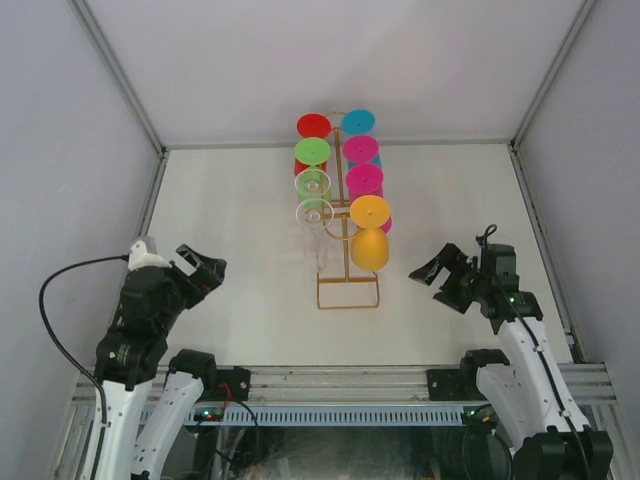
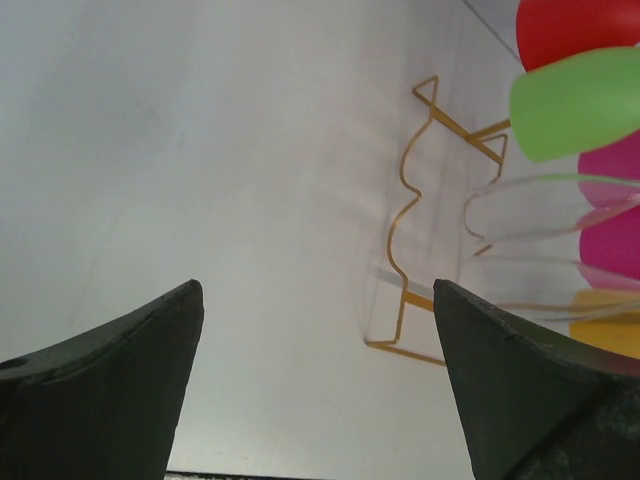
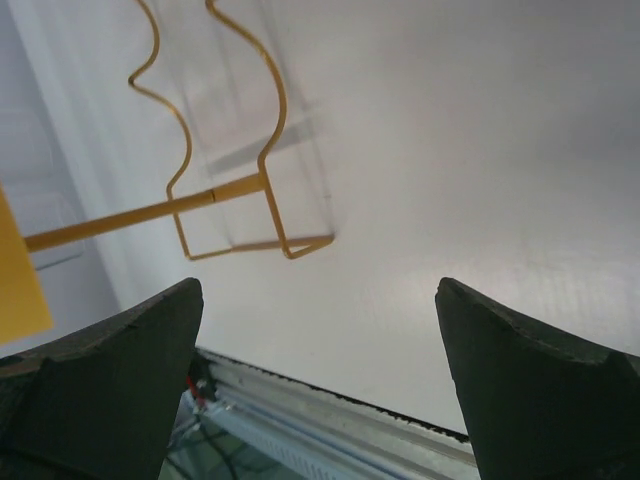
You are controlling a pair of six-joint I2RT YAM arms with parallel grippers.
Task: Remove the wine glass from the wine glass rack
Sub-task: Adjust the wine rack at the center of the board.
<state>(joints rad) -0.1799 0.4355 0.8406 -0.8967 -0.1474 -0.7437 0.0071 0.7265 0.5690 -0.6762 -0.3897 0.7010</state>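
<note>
While the thin gold wire wine glass rack (image 1: 338, 228) stands upright mid-table (image 1: 230, 220), two clear wine glasses (image 1: 313, 200) and glossy coloured ones, an orange wine glass (image 1: 369, 245) nearest, hang bowl-down from its curled hooks. The left gripper (image 1: 203, 262) and right gripper (image 1: 432, 268) flank it well apart, blunt dark fingers spread wide, holding and touching nothing.

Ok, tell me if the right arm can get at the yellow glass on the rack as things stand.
Probably yes. The yellow glass hangs nearest on the wine glass rack's right side, facing the open right gripper. Only bare table lies between them.
</note>
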